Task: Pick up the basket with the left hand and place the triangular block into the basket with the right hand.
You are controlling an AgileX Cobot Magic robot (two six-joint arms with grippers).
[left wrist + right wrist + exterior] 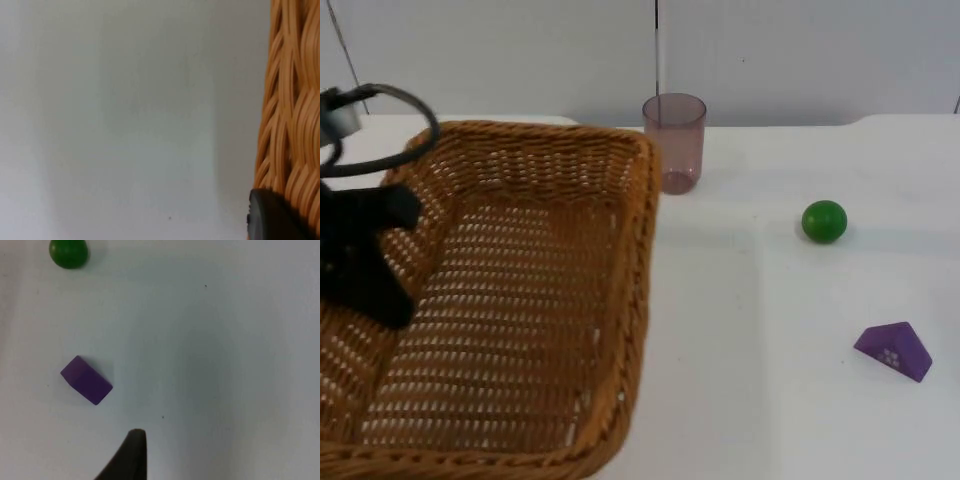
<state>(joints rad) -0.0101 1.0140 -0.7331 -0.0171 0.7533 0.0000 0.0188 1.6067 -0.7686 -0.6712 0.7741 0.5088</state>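
Left gripper (370, 255) at the basket's (520, 300) nine-o'clock wall, reaching over the rim into the weave. Basket looms large in the top view, which suggests it is already raised off the desk (740, 330); I judge the first step, the pick-up, done or nearly so. Left wrist view: woven wall (292, 115) hard against a black fingertip (270, 220), bare white desk (125, 125) beyond. Jaws look clamped on the basket wall, one finger inside, one out. Basket holds nothing yet.

At three o'clock from the basket's far corner, just beside it, a tinted plastic cup (674, 140) stands upright near the grey wall. Not part of the job.

Further on, a green ball (824, 221), well apart from cup and basket. Also idle.

At about five o'clock from the ball, the purple triangular block (894, 351) lies on the desk, untouched. Right wrist view has it (86, 380) at about ten o'clock from a black fingertip (130, 455), with the ball (68, 252) beyond. Right gripper hangs above the desk near the block, not yet over it; cannot tell how far its jaws are spread.

Step in hand, by my reading: the right arm's approach to the block. Next move calls for centring over the block, turning the jaws to meet its flat faces rather than the sloped ones, then descending. The left arm need only hold the basket steady.
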